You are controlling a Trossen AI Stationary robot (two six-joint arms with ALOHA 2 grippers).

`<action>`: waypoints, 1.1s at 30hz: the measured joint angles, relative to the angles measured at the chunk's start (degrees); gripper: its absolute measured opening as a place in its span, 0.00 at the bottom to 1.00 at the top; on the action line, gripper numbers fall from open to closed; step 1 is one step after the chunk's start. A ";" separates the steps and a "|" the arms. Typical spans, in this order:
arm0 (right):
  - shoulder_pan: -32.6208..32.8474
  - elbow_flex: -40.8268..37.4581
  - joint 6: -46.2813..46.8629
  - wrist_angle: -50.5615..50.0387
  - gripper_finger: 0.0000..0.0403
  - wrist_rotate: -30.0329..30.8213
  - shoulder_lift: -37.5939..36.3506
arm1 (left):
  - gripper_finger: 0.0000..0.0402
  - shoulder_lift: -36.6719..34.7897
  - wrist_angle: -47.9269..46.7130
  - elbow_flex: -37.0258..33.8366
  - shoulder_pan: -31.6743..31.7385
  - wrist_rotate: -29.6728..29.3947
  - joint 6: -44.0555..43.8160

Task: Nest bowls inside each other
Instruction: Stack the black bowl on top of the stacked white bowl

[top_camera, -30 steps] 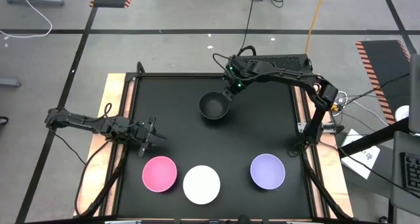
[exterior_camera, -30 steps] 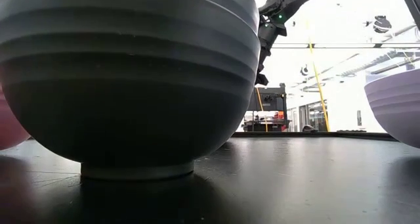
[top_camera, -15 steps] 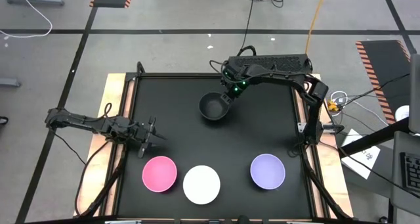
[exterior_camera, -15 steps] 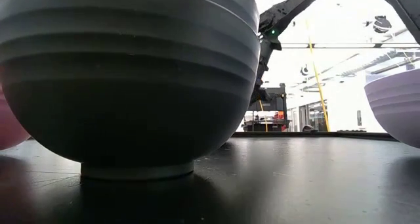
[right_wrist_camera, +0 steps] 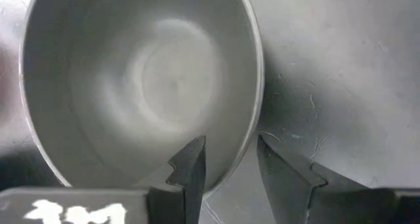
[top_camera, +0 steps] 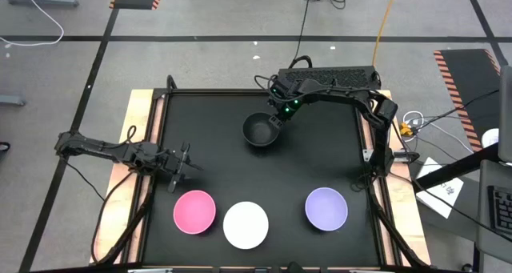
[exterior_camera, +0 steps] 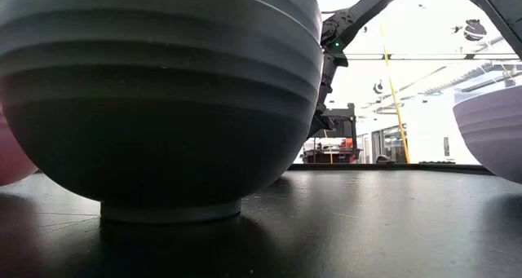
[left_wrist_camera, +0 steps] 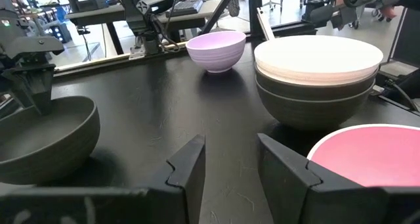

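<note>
high view: the right gripper (top_camera: 274, 122) sits at the rim of a black bowl (top_camera: 260, 130) near the table's far edge, one finger inside the wall and one outside, a pinch suited to lifting a thin-walled bowl by its edge. the left gripper (top_camera: 183, 162) waits well apart, just beyond the pink bowl (top_camera: 194, 211); the white bowl (top_camera: 246, 224) lies beside the pink one and the lavender bowl (top_camera: 326, 208) farther along, all on the near side from the right gripper. low view: a dark bowl (exterior_camera: 159, 90) fills most of the frame and hides the table behind it; the right arm (exterior_camera: 330, 58) drops in behind it, its fingertips cut off by the bowl's flank. left wrist view: the left gripper's fingers (left_wrist_camera: 190, 168) stand apart with nothing between them; ahead, the white bowl (left_wrist_camera: 318, 56) is already nested in a black one (left_wrist_camera: 314, 106), with the pink bowl (left_wrist_camera: 367, 152) closest and the lavender bowl (left_wrist_camera: 216, 50) farther off. right wrist view: the right fingers (right_wrist_camera: 190, 161) straddle the rim of the black bowl (right_wrist_camera: 141, 79); a small gap shows, so they are apart, and whether they press the wall is probably not yet decided. six bowls can be made out; two dark ones are stacked under the white one.
</note>
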 joint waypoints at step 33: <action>1.70 0.13 -4.75 17.93 0.00 -17.36 -3.07 | 0.34 0.00 -0.03 0.00 0.00 -0.02 -1.95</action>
